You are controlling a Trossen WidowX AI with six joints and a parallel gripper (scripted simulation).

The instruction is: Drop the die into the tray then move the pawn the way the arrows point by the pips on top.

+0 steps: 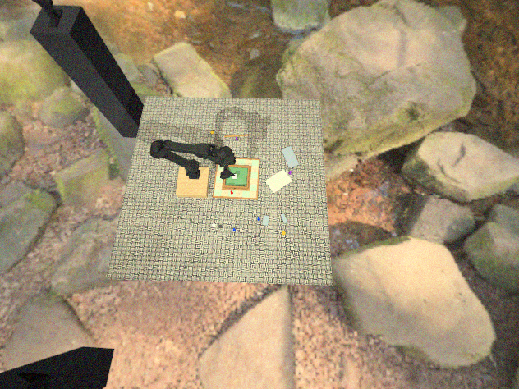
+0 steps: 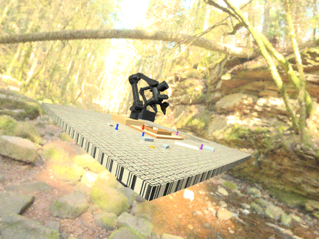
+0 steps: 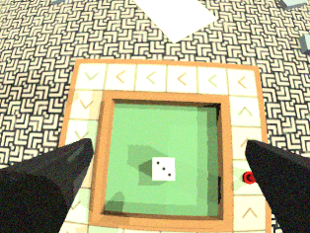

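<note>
The white die (image 1: 234, 176) (image 2: 155, 128) (image 3: 163, 169) is inside the green-floored tray (image 1: 250, 177) (image 3: 226, 138), with three pips on top in the wrist view. The board (image 1: 254, 180) (image 3: 183, 79) surrounds the tray with arrowed squares. The red pawn (image 1: 231, 192) (image 2: 143, 127) (image 3: 249, 177) stands on the board's right column in the wrist view, where the arrows point up the picture; the right finger is close beside it in that view. My gripper (image 2: 160, 113) (image 3: 169, 146) is open and empty, above the tray and board.
A white card (image 1: 278, 180) and a grey-blue block (image 1: 289, 157) lie beyond the board. Blue pawns (image 1: 233, 230) (image 1: 258, 218), purple pawns (image 1: 236, 138) (image 1: 290, 172) and smaller blocks (image 1: 265, 220) (image 1: 283, 217) are around it. An orange rod (image 1: 230, 135) lies near one purple pawn.
</note>
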